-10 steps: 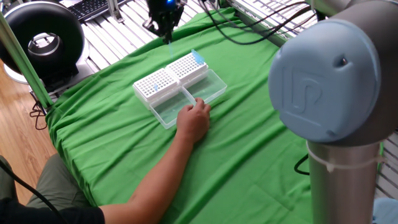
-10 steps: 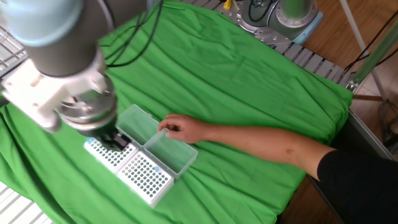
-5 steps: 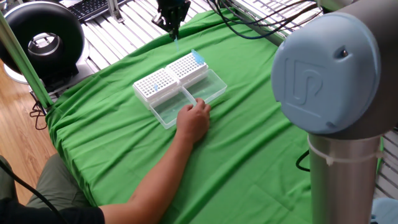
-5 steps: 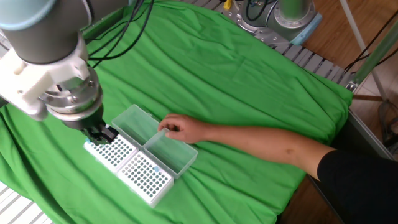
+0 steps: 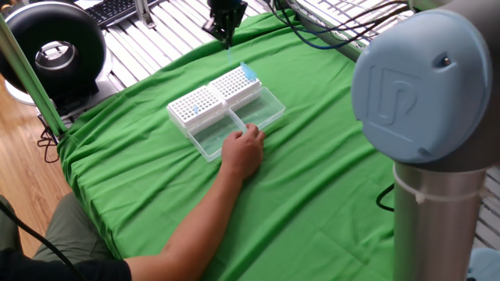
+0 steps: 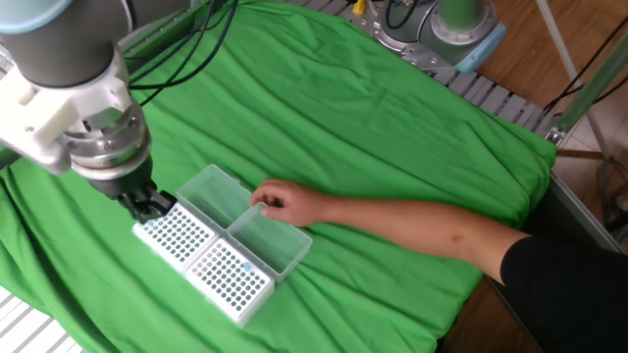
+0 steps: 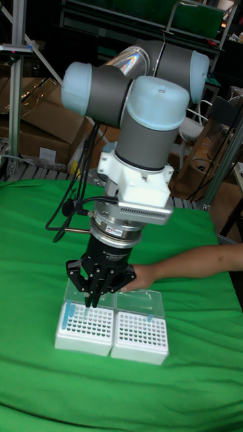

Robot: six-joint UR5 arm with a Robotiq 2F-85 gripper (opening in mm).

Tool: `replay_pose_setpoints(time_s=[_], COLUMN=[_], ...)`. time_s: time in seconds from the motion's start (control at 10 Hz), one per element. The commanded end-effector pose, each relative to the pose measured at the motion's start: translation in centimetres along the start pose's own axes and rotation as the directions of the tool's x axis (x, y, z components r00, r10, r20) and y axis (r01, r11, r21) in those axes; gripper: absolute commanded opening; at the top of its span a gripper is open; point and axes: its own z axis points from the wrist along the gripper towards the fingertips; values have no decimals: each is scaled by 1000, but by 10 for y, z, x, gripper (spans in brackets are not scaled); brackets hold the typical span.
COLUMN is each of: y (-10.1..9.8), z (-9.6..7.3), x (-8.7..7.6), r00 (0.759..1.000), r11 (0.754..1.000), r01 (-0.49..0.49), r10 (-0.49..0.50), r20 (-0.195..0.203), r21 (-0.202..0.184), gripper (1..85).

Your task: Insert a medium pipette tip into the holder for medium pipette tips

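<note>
Holder for medium pipette tips (image 5: 237, 84): white block with a dense grid of small holes. Sits on green cloth (image 5: 328, 179) as the far-right one of two racks in one fixed view, touching neighbour rack (image 5: 195, 105). Clear lid (image 5: 266, 108) open, lying flat on the near side. Most holes look empty, with a few bluish tips at the far end.

Gripper (image 5: 226, 30): above the far edge of the holder, fingers drawn close, apparently pinching a thin bluish medium pipette tip (image 5: 227, 45). Cannot confirm in the tall fixed view.

Risk of missing so small a hole through a slight offset or a tilted tip, then bending the tip on the grid top. Risk also of shifting the holder on soft cloth by pressing off-centre.

Person's hand (image 5: 244, 148): resting on the lids, near the way down; contact possible.
</note>
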Motion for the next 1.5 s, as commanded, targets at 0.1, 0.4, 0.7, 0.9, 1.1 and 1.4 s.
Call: replay_pose_setpoints(time_s=[0.1,0.4,0.7,0.9,1.1,1.4], y=[-11,-15,-17,-15,-15,-14], z=[10,17,21,25,27,29], x=[12,15,18,22,25,26], r00=[999,999,998,998,999,998], r11=[999,999,999,998,998,998], r01=[21,33,36,33,32,31], r10=[-20,-32,-34,-31,-30,-29], r20=[28,40,45,46,46,50], r21=[-32,-32,-37,-46,-46,-49], gripper=[10,10,10,10,10,10])
